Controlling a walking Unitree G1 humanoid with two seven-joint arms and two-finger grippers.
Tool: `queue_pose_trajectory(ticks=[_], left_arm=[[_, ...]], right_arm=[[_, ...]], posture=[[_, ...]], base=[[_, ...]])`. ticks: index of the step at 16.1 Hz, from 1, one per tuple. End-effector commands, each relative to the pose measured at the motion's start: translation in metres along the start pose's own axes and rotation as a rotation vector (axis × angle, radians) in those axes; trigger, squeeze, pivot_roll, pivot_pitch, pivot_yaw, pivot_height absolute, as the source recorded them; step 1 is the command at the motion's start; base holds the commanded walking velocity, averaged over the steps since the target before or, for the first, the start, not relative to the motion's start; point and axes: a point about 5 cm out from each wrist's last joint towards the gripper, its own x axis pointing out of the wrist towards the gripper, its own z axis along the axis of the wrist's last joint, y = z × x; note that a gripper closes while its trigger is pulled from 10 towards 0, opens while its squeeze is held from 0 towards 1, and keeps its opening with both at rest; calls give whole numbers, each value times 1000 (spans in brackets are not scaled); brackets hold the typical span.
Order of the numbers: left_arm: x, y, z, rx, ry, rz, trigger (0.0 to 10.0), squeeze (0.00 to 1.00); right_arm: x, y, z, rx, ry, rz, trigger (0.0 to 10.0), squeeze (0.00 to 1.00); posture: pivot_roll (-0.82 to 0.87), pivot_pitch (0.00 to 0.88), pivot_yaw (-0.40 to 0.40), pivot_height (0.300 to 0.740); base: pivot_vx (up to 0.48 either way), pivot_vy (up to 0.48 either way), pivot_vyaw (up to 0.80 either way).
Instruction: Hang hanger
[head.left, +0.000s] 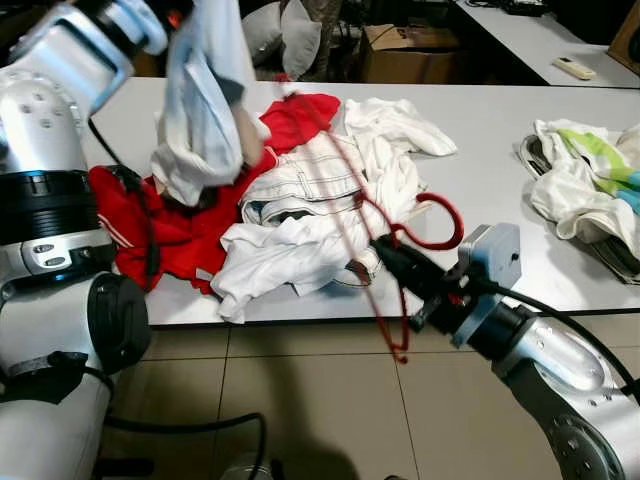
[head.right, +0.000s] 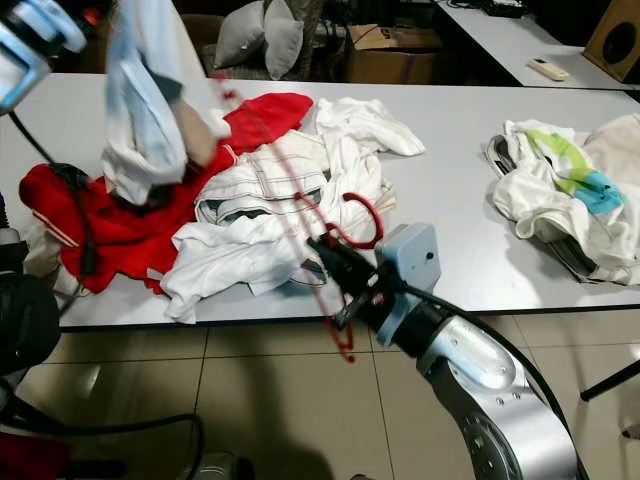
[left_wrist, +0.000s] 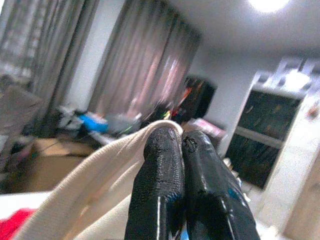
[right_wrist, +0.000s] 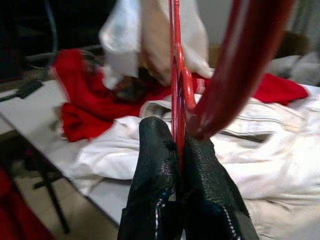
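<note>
A thin red hanger (head.left: 441, 226) slants over the front edge of the white table (head.left: 500, 130), its hook above the tabletop and its lower corner hanging below the edge. My right gripper (head.left: 385, 248) is shut on the hanger's wire near the hook; the right wrist view has the fingers (right_wrist: 155, 165) pinching the red wire (right_wrist: 175, 75). At the upper left my left gripper (left_wrist: 182, 145) is shut on the hem of a pale white and light blue garment (head.left: 200, 110), which it holds up so that the garment hangs over the clothes pile.
A red garment (head.left: 160, 235) and crumpled white clothes (head.left: 320, 200) lie heaped on the table's left half. More clothes (head.left: 590, 190) lie at the right edge. Behind the table are a cardboard box (head.left: 410, 50), pillows (head.left: 290, 35) and a second table with a remote (head.left: 573, 68). The floor is tiled.
</note>
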Motion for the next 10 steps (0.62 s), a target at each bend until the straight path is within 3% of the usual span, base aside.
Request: queue_pose_trajectory(ticks=[1, 7, 10], left_arm=[[3, -5, -8, 43, 45, 8, 0, 0], [10, -38, -42, 24, 152, -116, 0, 0], [6, -59, -57, 13, 229, -228, 0, 0]], right_arm=[[0, 4, 3, 0, -5, 39, 10000, 0], [6, -2, -2, 5, 31, -1, 10000, 0], [10, -15, -8, -16, 88, -71, 10000, 0]], posture=[[20, 4, 3, 740], [16, 4, -3, 740], [18, 7, -13, 740]], base=[[0, 0, 0], [0, 0, 0], [0, 0, 0]])
